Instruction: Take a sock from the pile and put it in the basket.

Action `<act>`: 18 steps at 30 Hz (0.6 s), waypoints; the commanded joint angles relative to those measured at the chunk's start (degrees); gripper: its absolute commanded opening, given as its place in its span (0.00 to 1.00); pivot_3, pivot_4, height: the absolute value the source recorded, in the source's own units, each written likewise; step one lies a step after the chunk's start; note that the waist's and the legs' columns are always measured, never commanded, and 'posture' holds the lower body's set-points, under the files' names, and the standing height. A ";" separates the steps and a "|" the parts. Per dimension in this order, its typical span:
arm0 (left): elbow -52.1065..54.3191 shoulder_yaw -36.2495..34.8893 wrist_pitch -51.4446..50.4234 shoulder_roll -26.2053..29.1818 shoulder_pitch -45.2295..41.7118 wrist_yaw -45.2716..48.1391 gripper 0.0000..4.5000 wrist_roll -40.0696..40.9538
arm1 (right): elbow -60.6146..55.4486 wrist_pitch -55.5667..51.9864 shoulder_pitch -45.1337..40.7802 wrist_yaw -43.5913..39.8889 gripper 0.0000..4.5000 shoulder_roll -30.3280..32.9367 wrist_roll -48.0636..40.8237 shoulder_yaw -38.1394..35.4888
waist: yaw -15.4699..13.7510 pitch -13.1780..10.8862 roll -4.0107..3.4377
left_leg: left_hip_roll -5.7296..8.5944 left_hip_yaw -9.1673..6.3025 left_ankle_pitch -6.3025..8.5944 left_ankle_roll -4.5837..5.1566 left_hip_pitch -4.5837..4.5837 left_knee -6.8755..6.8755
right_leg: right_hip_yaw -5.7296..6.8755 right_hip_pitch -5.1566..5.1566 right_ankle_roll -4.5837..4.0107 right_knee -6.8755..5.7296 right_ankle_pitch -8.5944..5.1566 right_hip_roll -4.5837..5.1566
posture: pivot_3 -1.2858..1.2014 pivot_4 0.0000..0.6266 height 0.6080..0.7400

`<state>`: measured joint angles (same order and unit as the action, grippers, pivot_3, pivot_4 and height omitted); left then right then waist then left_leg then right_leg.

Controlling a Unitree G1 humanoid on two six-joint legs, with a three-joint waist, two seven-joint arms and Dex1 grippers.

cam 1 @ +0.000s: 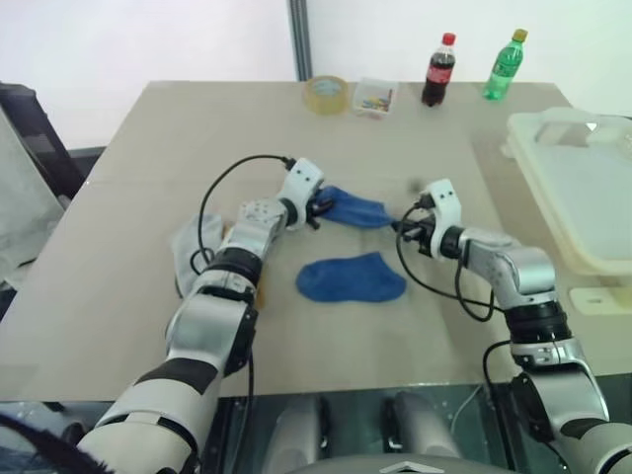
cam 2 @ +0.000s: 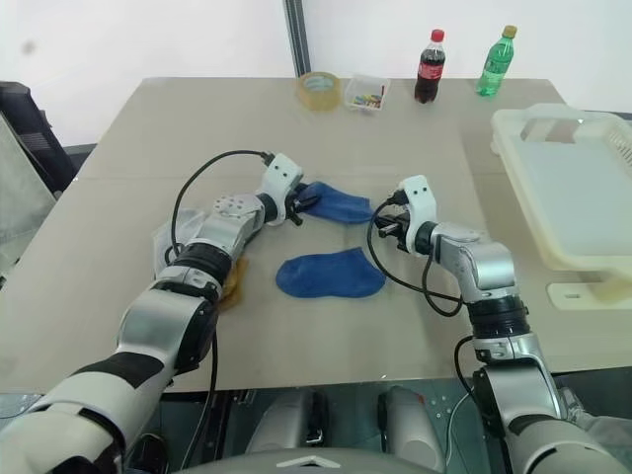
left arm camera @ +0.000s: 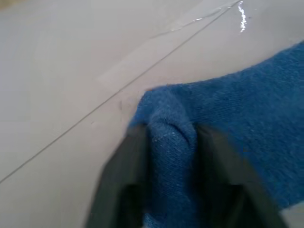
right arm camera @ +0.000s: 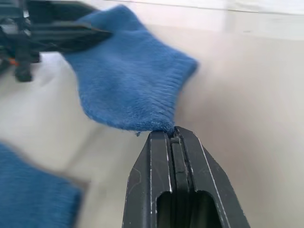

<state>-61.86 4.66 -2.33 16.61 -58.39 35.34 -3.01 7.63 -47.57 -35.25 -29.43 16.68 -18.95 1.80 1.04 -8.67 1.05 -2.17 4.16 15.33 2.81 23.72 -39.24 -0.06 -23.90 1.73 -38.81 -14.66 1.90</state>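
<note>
Two blue socks lie out on the table (cam 1: 118, 197). The farther blue sock (cam 1: 355, 209) stretches between the two grippers, its long axis running across the table from the robot's left to its right. The nearer blue sock (cam 1: 352, 279) lies flat just in front of it, its long axis likewise across the table, the rounded toe end toward the left arm. A pale grey-white sock (cam 1: 190, 247) and a sliver of mustard yellow sock (cam 2: 233, 281) sit beside and partly under the left forearm; how many more lie there cannot be told.

The left gripper (cam 1: 318, 210) is clamped narrowly on one end of the farther blue sock, a fold of fabric bunched between its fingers (left arm camera: 128, 171). The right gripper (right arm camera: 172, 135) has its fingers pressed fully together, the tips touching the lower corner of that sock's ribbed cuff; whether any fabric is pinched cannot be told.

The cream basket (cam 1: 553, 188) stands at the table's right edge, well apart from the socks, with no sock visible inside it. At the far edge stand two bottles, one cola bottle (cam 1: 438, 69) and one green bottle (cam 1: 504, 65), one roll of tape (cam 1: 326, 95), and one small clear box (cam 1: 374, 98) holding coloured bits.
</note>
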 commanded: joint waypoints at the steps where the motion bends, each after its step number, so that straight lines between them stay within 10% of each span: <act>1: -1.47 -0.54 -2.76 1.18 0.52 -0.87 0.02 -0.46 | -0.88 1.60 -1.48 -0.23 0.00 0.21 0.01 -0.70 | 0.04 0.00 0.00 | 0.00 0.00 0.00 0.00 -0.01 0.00 | 0.00 0.00 0.00 -0.01 0.00 0.00 | 0.52 0.24 0.96; 10: 12.94 -4.56 -9.35 0.05 3.89 -2.31 0.02 4.83 | -3.02 3.45 -0.90 -1.51 0.00 0.95 0.16 -0.76 | 0.06 0.00 -0.01 | -0.02 0.01 -0.07 -0.12 0.06 -0.01 | -0.04 -0.11 0.00 -0.04 0.00 0.01 | 0.52 0.24 0.96; 18: 67.58 -8.61 -42.31 1.81 23.96 -4.06 0.02 16.90 | -20.21 -1.92 5.21 -5.42 0.00 5.60 -4.71 -0.78 | -0.07 -0.01 -0.03 | -0.06 0.03 -0.11 -0.20 0.33 0.02 | -0.14 -0.27 0.01 0.06 -0.01 0.11 | 0.52 0.24 0.96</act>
<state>-6.58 -2.27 -37.34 17.41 -36.41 31.94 10.35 -6.30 -47.54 -31.04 -33.39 20.96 -21.09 1.83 0.97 -8.69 1.02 -2.28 4.16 15.22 2.60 24.12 -39.15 -0.39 -24.19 1.74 -38.80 -14.67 2.17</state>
